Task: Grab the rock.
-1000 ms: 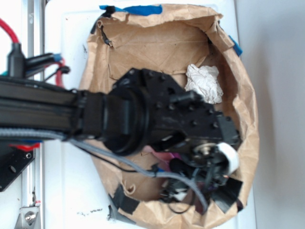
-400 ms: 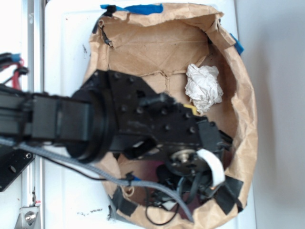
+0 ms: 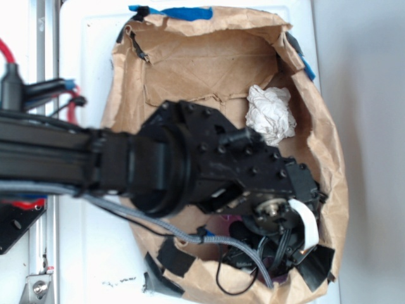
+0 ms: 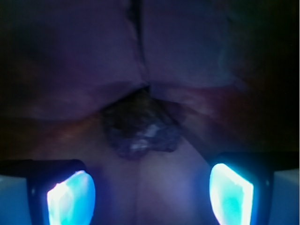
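Observation:
In the wrist view a small rough dark rock point(image 4: 140, 129) lies on dim brown paper, just ahead of my gripper point(image 4: 150, 194). The two glowing fingertips point(image 4: 70, 199) stand wide apart with nothing between them; the rock is beyond their tips, about centred. In the exterior view the black arm and wrist point(image 3: 209, 168) reach deep into the lower right of a brown paper bag point(image 3: 209, 60), and the gripper end point(image 3: 278, 237) hides the rock there.
A white crumpled paper ball point(image 3: 271, 114) lies in the bag to the upper right of the wrist. A bit of pink plush point(image 3: 224, 221) shows under the arm. Black tape patches point(image 3: 174, 258) and cables lie along the bag's lower rim.
The arm has swung: it dropped and shifted left about half a second ago, then came back up and right, and the wrist now sits slightly lower right in the bag.

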